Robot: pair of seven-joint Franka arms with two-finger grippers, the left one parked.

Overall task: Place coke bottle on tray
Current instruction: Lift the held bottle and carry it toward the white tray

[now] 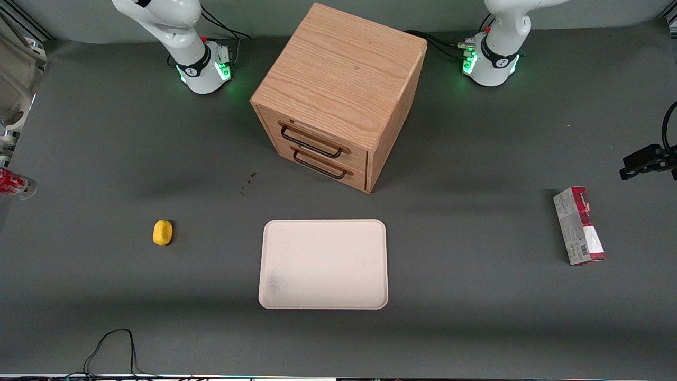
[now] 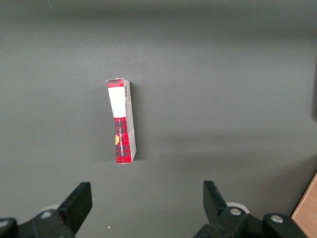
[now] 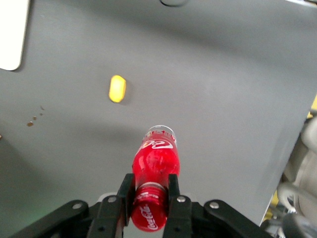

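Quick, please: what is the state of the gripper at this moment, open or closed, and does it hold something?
Gripper: closed on the coke bottle, held above the table at the working arm's end, apart from the tray.

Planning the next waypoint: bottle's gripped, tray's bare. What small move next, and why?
Probably carry it toward the tray, keeping height. The tool is shut on the coke bottle at the working arm's end of the table, held above the surface. The yellow object lies on the table between it and the tray, so stay above it.
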